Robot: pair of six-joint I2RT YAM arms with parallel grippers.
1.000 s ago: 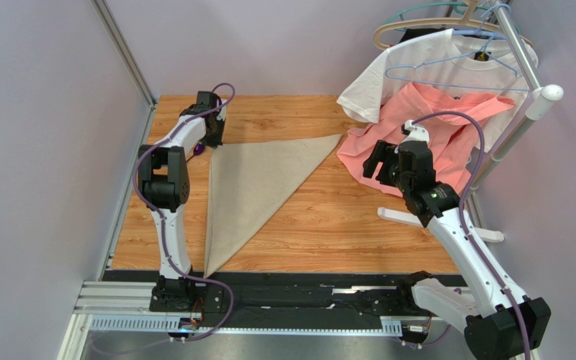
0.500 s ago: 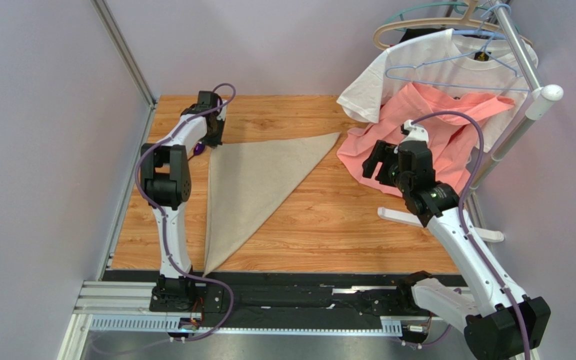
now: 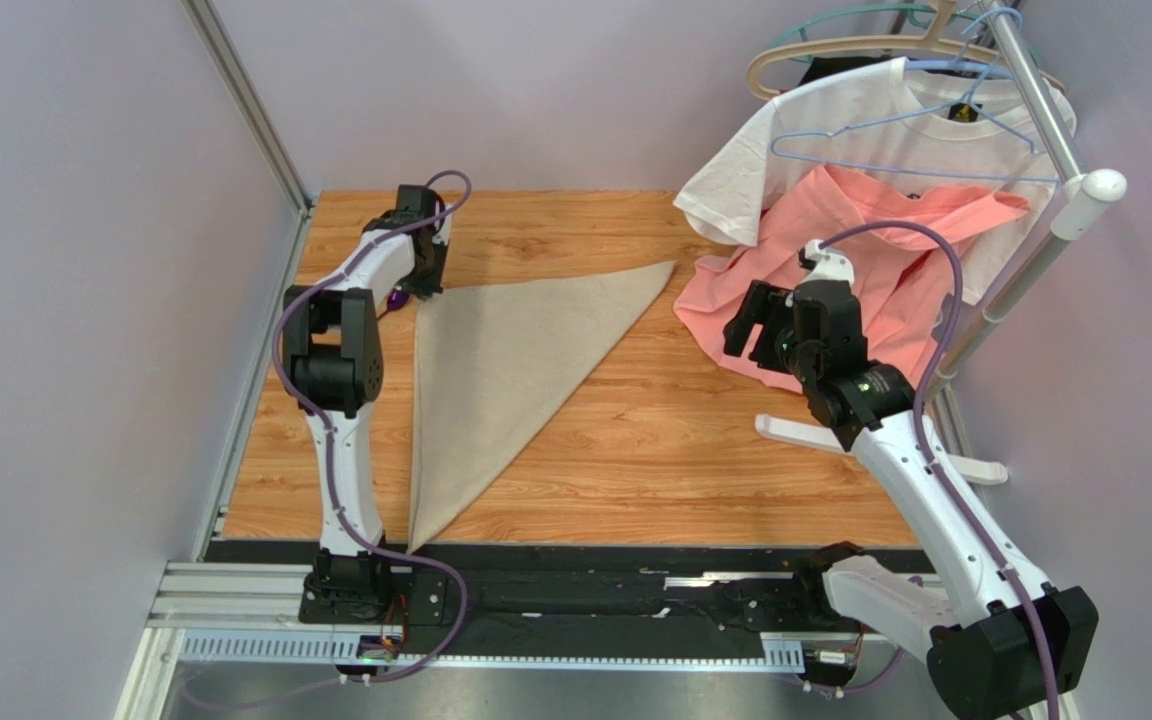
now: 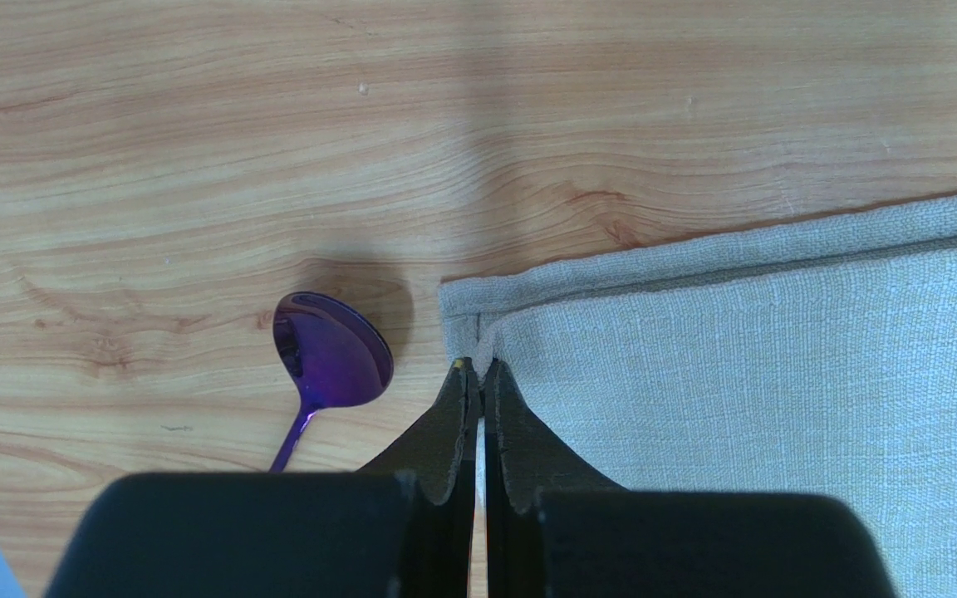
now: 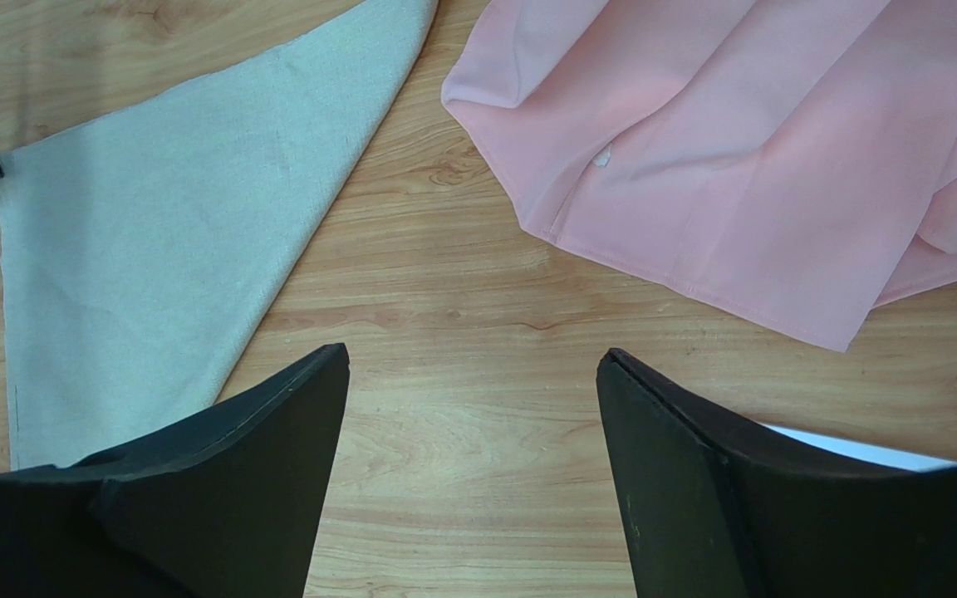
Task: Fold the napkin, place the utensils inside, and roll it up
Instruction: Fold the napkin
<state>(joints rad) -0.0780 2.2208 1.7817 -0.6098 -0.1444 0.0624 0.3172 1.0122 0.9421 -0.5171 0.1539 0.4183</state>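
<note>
The beige napkin (image 3: 500, 360) lies folded into a triangle on the wooden table, one point near the front edge and one toward the pink garment. My left gripper (image 3: 425, 285) is at its far-left corner, shut on the napkin's top-layer corner (image 4: 481, 374); the cloth (image 4: 758, 361) puckers at the tips. A purple spoon (image 4: 328, 355) rests bowl-up on the wood just left of that corner, and shows as a dark spot (image 3: 394, 297) from above. My right gripper (image 3: 752, 327) hovers open over bare wood (image 5: 471, 361), right of the napkin (image 5: 159, 249), with nothing between its fingers.
A salmon-pink garment (image 3: 853, 270) lies at the back right, close to the napkin's right tip (image 5: 746, 137). A white T-shirt (image 3: 853, 128) hangs on a rack (image 3: 1056, 225), whose white foot (image 3: 838, 443) lies by the right arm. A wall borders the table's left side.
The left gripper has drawn the napkin's corner slightly left, and the cloth's right tip has slid a little away from the pink garment. The right arm has barely moved.
</note>
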